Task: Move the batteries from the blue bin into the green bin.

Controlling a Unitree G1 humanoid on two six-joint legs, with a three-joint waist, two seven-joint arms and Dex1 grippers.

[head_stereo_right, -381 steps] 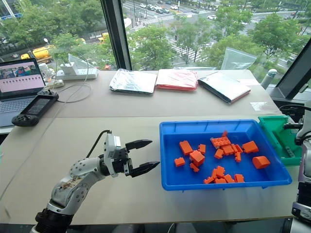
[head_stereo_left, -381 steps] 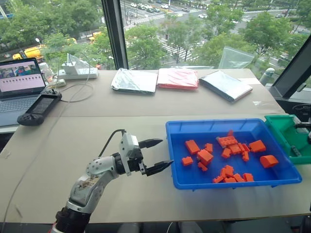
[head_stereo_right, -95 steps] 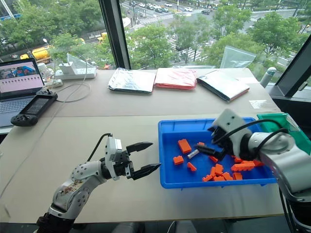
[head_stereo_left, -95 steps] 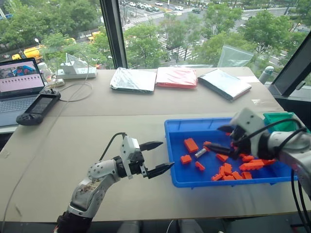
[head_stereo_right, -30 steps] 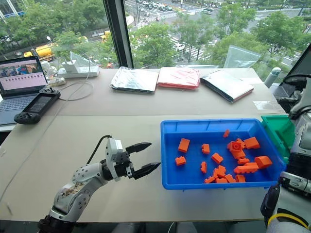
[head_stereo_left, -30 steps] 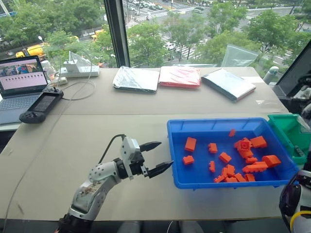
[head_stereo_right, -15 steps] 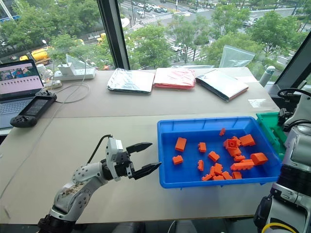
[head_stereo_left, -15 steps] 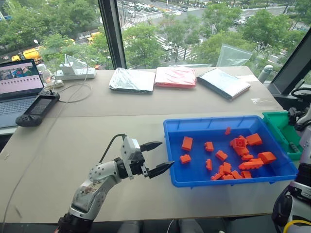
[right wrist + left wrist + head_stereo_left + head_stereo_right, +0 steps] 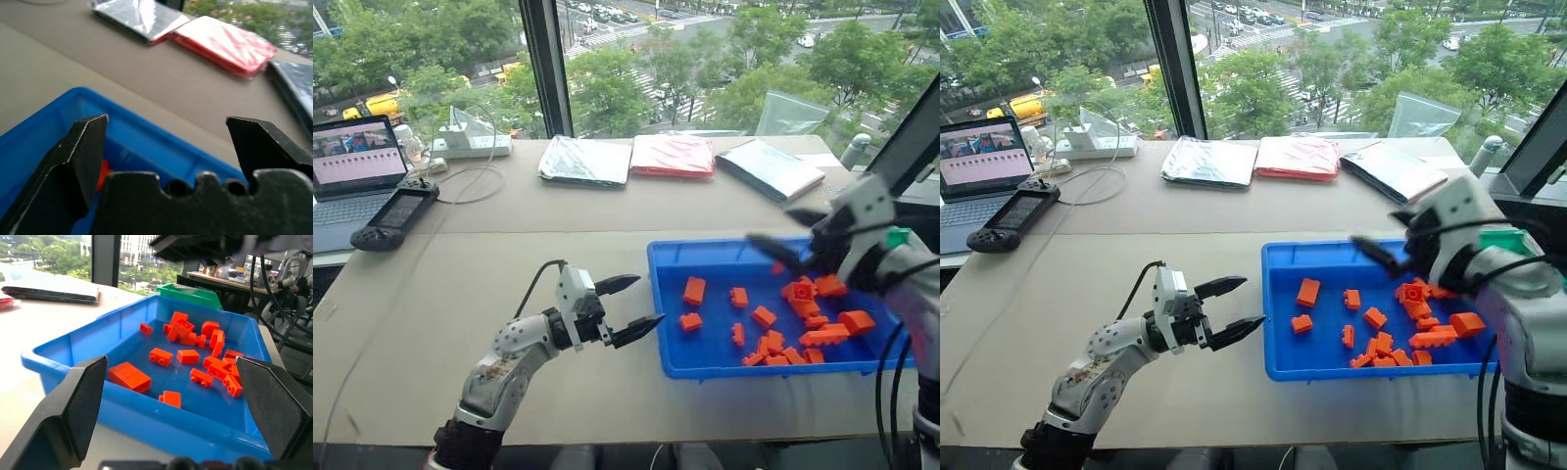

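Resting on the tan table (image 9: 460, 264), the blue bin (image 9: 705, 360) is seen holding scattered orange blocks (image 9: 764, 316); no battery can be made out. Over its far rim the right gripper (image 9: 790, 235) is poised, spread wide and empty. Just outside its near-left corner the left gripper (image 9: 628, 304) is held, likewise spread and empty.

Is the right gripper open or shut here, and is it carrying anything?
Open and empty: the right gripper shows its two black fingers spread wide, nothing between them, above the blue bin.
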